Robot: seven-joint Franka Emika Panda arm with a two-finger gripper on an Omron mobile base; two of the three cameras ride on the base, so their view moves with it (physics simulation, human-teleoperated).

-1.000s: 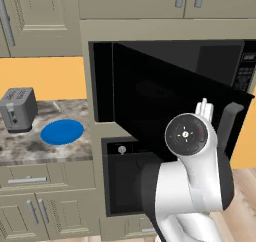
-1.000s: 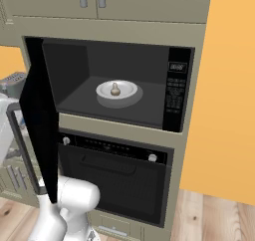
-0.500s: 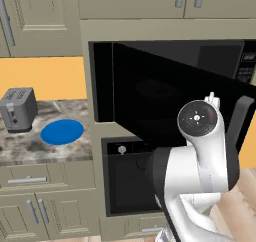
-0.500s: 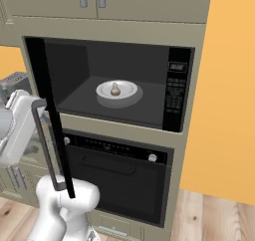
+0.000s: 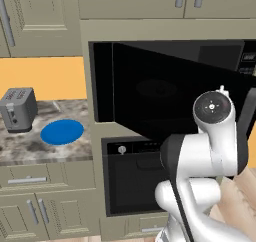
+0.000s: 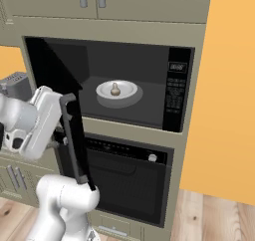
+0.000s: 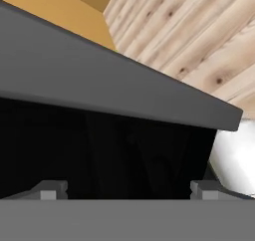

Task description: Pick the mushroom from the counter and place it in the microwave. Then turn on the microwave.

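The mushroom (image 6: 115, 89) sits on a white plate (image 6: 128, 92) inside the microwave (image 6: 175, 93). The microwave's black door (image 5: 165, 96) stands partly open, swung out toward me. In the right base view its edge with the grey bar handle (image 6: 75, 140) runs down beside my hand. In the hand view my gripper (image 7: 127, 190) is open, fingertips (image 7: 50, 190) wide apart, close against the grey handle (image 7: 114, 85) and the dark door. Nothing is between the jaws. The counter (image 5: 30, 147) lies to the left.
A blue round plate (image 5: 62, 132) and a grey toaster (image 5: 19, 108) stand on the counter. A black oven (image 6: 129, 178) sits under the microwave. Wood floor and an orange wall lie to the right. My own arm hides the right part of the door in the left base view.
The microwave door has swung further toward shut, and my arm has moved right along with it. The mushroom has stayed on its plate.
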